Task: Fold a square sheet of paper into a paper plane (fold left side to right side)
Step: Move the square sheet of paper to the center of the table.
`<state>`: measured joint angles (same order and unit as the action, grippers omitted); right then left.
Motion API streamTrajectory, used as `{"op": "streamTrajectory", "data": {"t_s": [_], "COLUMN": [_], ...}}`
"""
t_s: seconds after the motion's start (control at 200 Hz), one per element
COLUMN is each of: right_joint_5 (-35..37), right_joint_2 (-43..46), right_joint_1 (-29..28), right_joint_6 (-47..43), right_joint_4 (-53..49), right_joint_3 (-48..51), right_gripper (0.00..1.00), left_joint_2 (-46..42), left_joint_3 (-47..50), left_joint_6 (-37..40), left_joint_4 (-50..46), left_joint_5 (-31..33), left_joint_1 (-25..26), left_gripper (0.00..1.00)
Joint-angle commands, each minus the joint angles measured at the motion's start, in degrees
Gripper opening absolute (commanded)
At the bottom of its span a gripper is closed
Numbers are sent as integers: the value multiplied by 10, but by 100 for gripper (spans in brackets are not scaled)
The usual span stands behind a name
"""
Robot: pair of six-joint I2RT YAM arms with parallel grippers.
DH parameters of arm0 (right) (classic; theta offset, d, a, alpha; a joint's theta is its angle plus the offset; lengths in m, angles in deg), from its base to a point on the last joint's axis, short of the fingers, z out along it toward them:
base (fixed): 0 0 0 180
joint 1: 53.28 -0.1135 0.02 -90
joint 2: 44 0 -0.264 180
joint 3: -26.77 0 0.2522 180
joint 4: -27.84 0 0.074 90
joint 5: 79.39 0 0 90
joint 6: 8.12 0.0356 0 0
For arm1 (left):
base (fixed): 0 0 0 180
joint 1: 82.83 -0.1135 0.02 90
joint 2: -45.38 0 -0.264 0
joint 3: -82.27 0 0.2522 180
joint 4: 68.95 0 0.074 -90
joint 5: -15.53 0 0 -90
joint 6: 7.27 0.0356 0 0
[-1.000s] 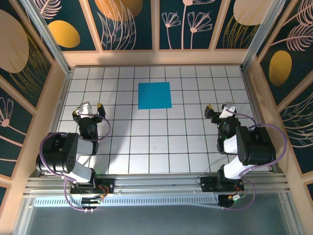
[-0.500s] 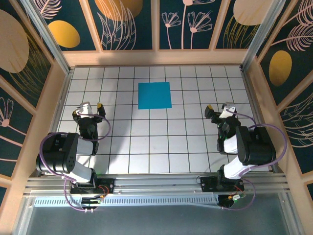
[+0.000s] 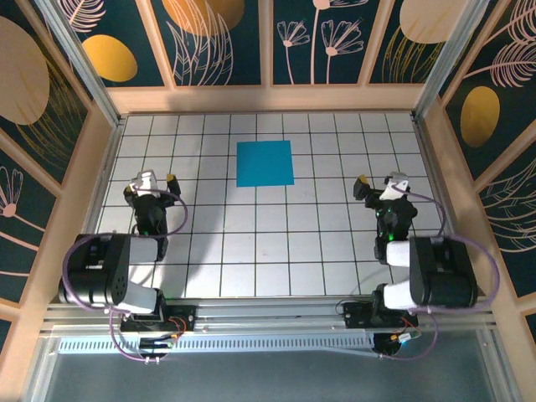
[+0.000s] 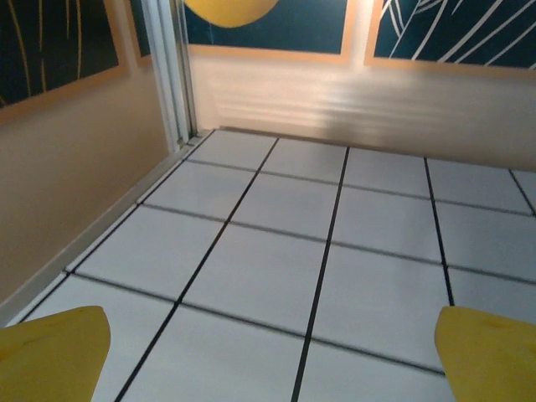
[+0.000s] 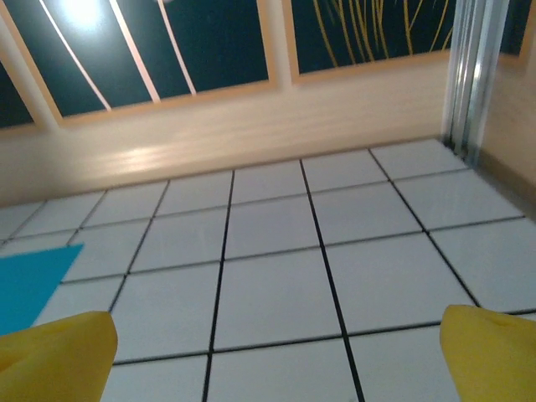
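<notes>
The square sheet of paper (image 3: 265,163) lies flat and unfolded on the white grid table, in the far middle. It is a plain cyan square with no paper plane shape to it. In the right wrist view one corner of the sheet (image 5: 29,285) shows at the left edge. My left gripper (image 3: 151,184) hovers near the left side of the table, well left of the sheet and nearer than it. It is open, its yellow fingertips (image 4: 50,356) wide apart over bare tiles. My right gripper (image 3: 383,182) is on the right side, also open and empty, with its fingertips (image 5: 490,352) spread.
Wooden walls (image 3: 268,99) with dark floral panels close in the table at the back and both sides. A metal post (image 4: 172,71) stands in the far left corner. Both arm bases sit at the near edge on an aluminium rail (image 3: 268,314).
Both arms have moved slightly: the right gripper has risen a little, the left barely. The sheet has not moved. Both grippers stay open.
</notes>
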<state>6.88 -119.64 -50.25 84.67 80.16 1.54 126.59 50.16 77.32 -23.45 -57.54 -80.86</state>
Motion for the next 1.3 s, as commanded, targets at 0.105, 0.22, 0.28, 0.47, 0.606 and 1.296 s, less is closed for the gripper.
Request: {"op": "streamTrajectory", "data": {"t_s": [0.105,0.22,0.28,0.47,0.606,1.296], "right_joint_5": [9,-28,-55,-157,-189,-132], "right_joint_2": [168,219,233,230,215,130], "right_joint_1": [0,-1,-2,-7,-25,-104], "right_joint_6": [130,233,280,385,410,363], "right_joint_4": [-243,-353,-400,-473,-484,-601], "right_joint_3": [-53,-81,-98,-131,-137,-240], "right_gripper": [99,99,99,99,99,99], "left_joint_2": [-97,-78,-59,40,113,474], "left_joint_3": [-141,-239,-268,-368,-451,-827], "left_joint_6": [-77,-178,-213,-265,-274,-290], "left_joint_4": [-259,-421,-449,-554,-592,-742], "left_joint_5": [-42,-104,-171,-278,-319,-407], "left_joint_1": [-3,-3,-2,32,81,210], "left_gripper": [99,99,99,99,99,99]}}
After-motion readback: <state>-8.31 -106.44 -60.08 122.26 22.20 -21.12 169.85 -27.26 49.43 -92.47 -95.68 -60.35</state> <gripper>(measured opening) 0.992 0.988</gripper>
